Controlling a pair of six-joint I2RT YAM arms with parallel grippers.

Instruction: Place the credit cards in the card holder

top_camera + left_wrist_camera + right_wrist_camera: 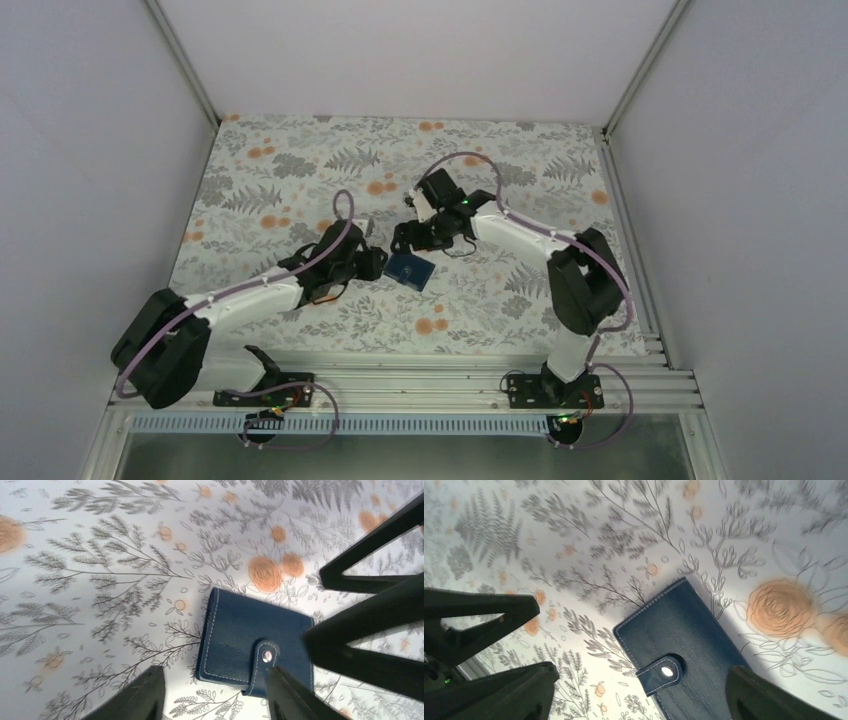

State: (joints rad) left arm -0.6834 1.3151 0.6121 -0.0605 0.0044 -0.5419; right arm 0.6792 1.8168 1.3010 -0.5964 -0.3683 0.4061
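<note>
Left wrist view: the card holder (pixel 240 635) lies snapped shut; probably light, stiffish, slick leather, best pinched across its edges. Left tool (pixel 212 680) and right tool (pixel 641 675) both gape, empty.

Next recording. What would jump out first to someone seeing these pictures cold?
The closed navy card holder, its strap snapped shut, lies mid-table on the busy floral tablecloth. The left end effector and right end effector meet over it, both open. No credit cards show in any view.
</note>
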